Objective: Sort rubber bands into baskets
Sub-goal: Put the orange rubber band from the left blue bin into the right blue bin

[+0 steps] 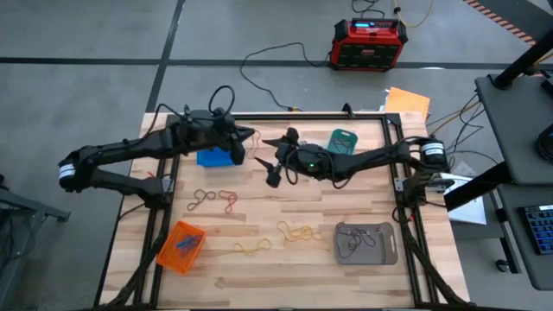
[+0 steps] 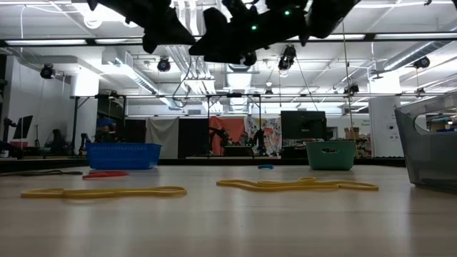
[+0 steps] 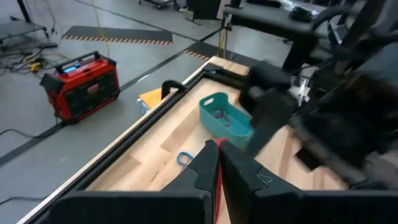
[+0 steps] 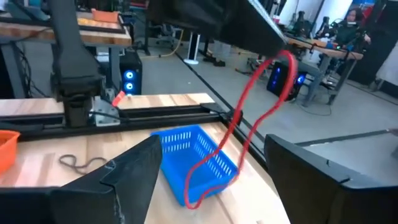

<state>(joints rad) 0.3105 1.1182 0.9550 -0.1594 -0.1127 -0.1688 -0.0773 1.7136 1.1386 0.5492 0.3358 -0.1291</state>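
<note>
My left gripper [image 1: 252, 136] hovers over the table's far middle, shut on a red rubber band [image 4: 249, 124]. It is just right of the blue basket [image 1: 220, 156]. My right gripper [image 4: 211, 177] faces it, open. The band hangs ahead of the right gripper's spread fingers and touches neither. The teal basket [image 1: 342, 141] stands at the far right, the orange basket [image 1: 181, 246] near left and the grey basket [image 1: 365, 243] near right. Loose rubber bands lie flat on the wood: dark grey, red [image 1: 229, 201] and yellow [image 1: 298, 231]. My left gripper pinches the red band's upper end [image 4: 283, 57] between its two shut fingertips. The fingers lie nearly level, pointing toward the table's right side. The band hangs below them as a long slack loop. Its lower end [image 4: 188, 200] is in the air in front of the blue basket.
A small blue band [image 3: 184, 158] lies near the teal basket. A black frame rail [image 1: 393, 147] borders the table. On the floor beyond are a red-and-black box [image 1: 369, 43] and cables, and an orange sheet [image 1: 406, 101] lies at the far right corner. Bare wood shows along the near edge.
</note>
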